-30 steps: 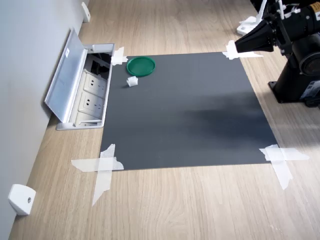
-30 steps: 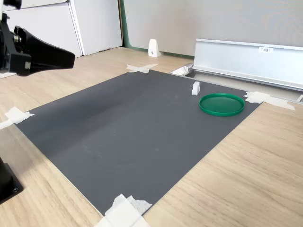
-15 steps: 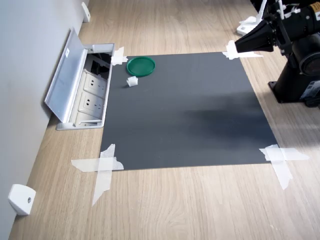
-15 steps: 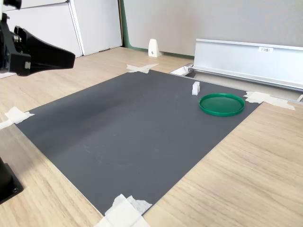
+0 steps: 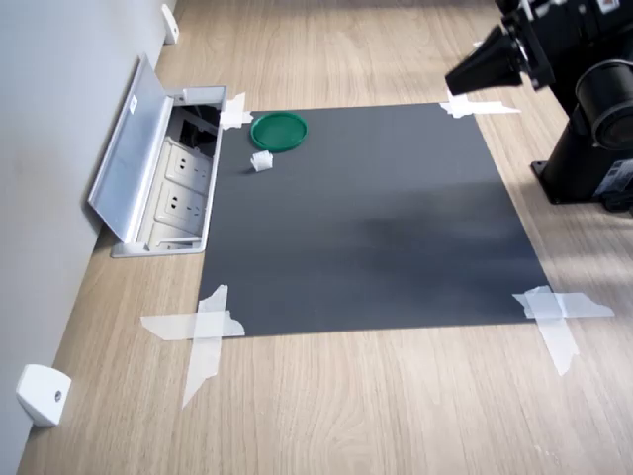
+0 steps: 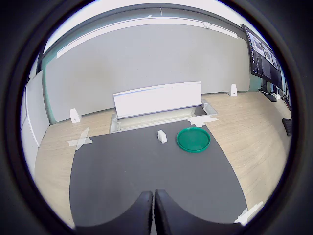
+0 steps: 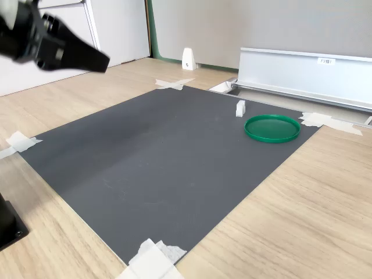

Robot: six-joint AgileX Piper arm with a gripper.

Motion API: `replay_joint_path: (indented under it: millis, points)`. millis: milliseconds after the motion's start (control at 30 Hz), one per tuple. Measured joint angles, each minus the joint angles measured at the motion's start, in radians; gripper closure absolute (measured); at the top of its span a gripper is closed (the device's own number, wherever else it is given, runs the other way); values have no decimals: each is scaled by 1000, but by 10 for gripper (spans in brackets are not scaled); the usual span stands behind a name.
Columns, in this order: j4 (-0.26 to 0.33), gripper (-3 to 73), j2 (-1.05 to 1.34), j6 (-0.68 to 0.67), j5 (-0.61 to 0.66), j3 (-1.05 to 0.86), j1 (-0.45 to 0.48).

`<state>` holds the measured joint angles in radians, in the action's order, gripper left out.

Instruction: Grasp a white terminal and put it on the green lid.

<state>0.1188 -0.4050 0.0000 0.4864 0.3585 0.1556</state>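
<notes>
The white terminal [image 5: 261, 160] stood on the dark mat [image 5: 366, 218], near the mat's far left corner in the first exterior view, just beside the green lid [image 5: 278, 130] but not touching it. In the second exterior view the terminal [image 7: 240, 108] sat to the left of the lid [image 7: 272, 128] and slightly farther back; in the wrist view it [image 6: 162, 136] lay beside the lid [image 6: 193, 139] as well. Nothing rested on the lid.

The pincer [image 5: 465, 76] hung in the air over the mat's far right corner in the first exterior view, well apart from the terminal and the lid, with most of the mat between them. In the wrist view its two fingers [image 6: 141, 211] were pressed together with only a thin line between them, holding nothing.

White tape strips [image 5: 203, 332] fixed the mat's corners to the wooden worktop [image 5: 356, 406]. Left of the terminal in the first exterior view, an open socket box [image 5: 163, 178] was sunk in the worktop, its metal flap raised.
</notes>
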Motion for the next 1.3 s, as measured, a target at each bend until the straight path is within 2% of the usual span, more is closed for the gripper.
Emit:
replay_joint_path:
  millis: [400, 533, 800, 1133, 1300]
  points:
    - [-16, 703, -398, -28, 13, 313, 0]
    - [-23, 703, -504, -92, 82, 417, 0]
    - [-56, 703, -643, -248, 309, 591, 0]
    - [-109, 703, -786, -259, 393, 752, 0]
    - [-89, 687, -889, -356, 476, 841, 0]
